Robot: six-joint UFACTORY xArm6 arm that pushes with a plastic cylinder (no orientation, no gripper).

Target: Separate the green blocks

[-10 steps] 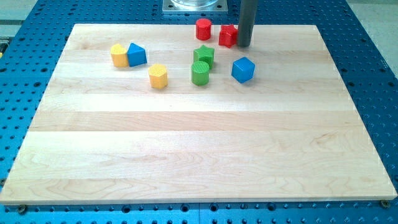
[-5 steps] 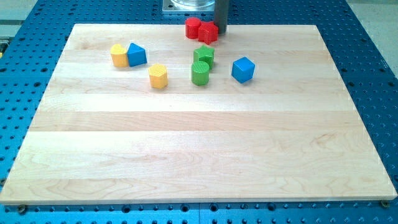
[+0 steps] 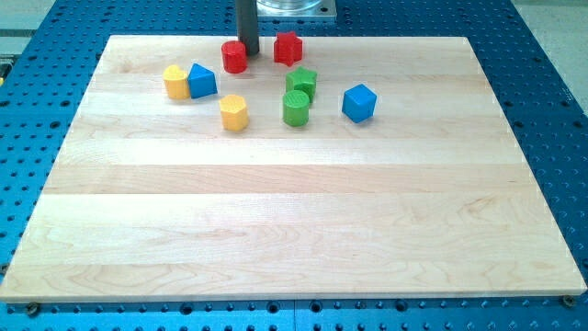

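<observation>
- At the view's left on the board (image 3: 276,230), a yellow block (image 3: 175,81) touches a blue block (image 3: 202,81); the blue one's shape is hard to make out from this angle, perhaps a wedge.
- Below and to their right sits a second yellow block (image 3: 234,112), on its own.
- Near the board's top edge, my tip (image 3: 248,53) rests just beside the red cylinder (image 3: 234,56), on its right, apparently touching it.
- I carry no gripper: the arm ends in a plain rod, so there is nothing to open, close or hold.
- Right of the tip, a gap apart, is another red block (image 3: 288,48), of irregular shape.
- Below that, the task's pair: a green star (image 3: 301,83) above a green cylinder (image 3: 296,108), touching or nearly so, a little above the board's middle.
- Furthest right is a blue cube (image 3: 359,102), near the greens but apart from them.
- By my judgement, the separating push has not begun: the tip is among the reds, up and to the left of the greens.
- Next, the tip needs to come down beside the green pair, in line with the seam between them, and drive one away towards open wood without catching the blue cube or yellow block.
- No brand, label or writing shows anywhere.
</observation>
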